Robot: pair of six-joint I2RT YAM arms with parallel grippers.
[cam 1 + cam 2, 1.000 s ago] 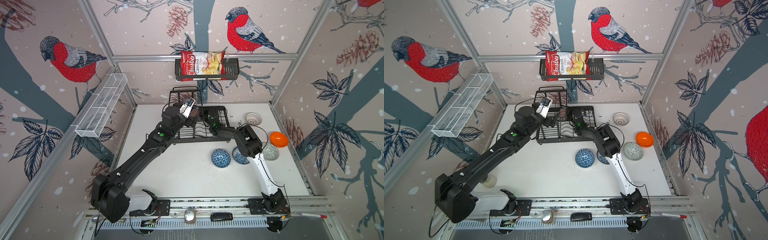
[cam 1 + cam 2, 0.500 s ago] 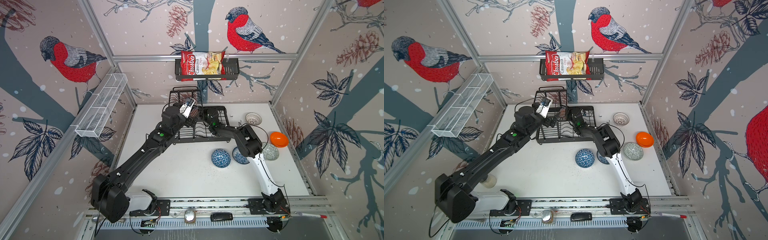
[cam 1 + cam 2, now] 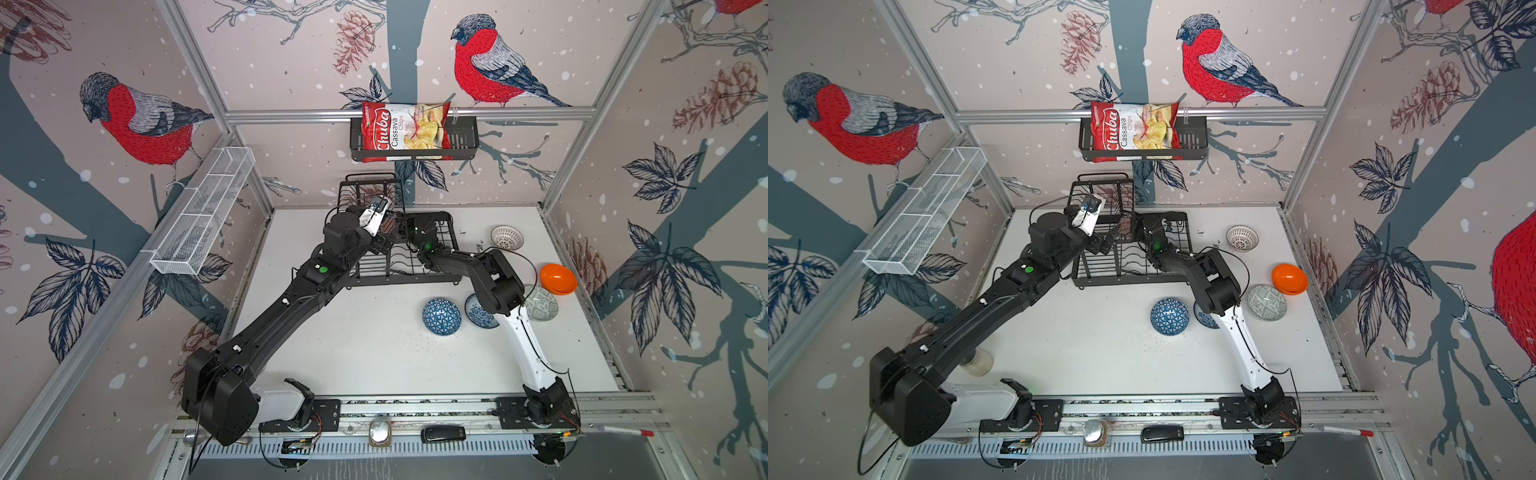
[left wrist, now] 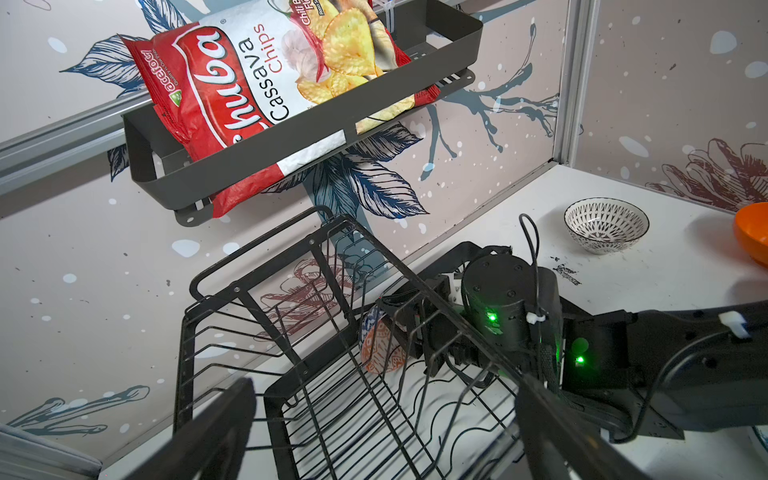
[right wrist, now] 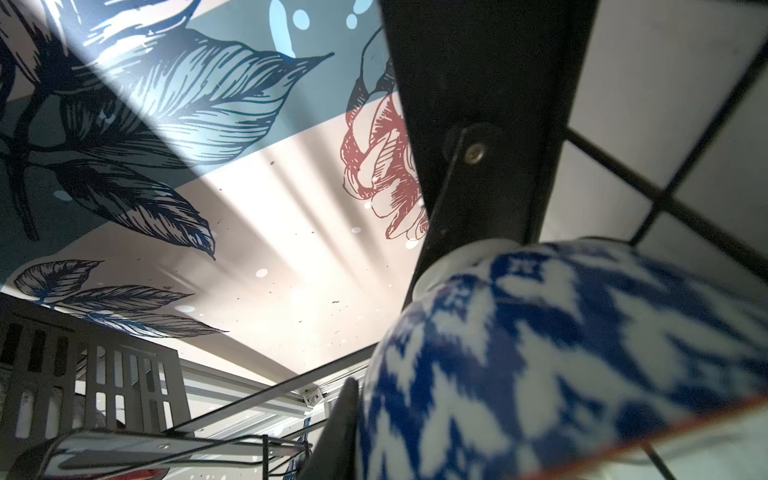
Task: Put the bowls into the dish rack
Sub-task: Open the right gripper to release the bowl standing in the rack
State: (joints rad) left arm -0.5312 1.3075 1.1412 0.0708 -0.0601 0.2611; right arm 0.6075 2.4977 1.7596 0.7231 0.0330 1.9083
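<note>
R tool (image 4: 395, 328) placing orange-white bowl (image 4: 380, 351) in dish rack (image 3: 395, 279), grip unclear; L tool (image 4: 384, 386) spread wide; next: let go, w/draw.

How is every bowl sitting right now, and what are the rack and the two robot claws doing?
dish rack, one bowl inside.
orange-white patterned bowl, on its edge in the rack.
blue triangle-patterned bowl, upright.
blue-white floral bowl, upright, partly hidden.
grey-white patterned bowl, upright.
white lattice-patterned bowl, upright.
plain orange bowl, upright.
left gripper, open, empty.
right gripper, at the racked bowl, grip unclear.
</note>
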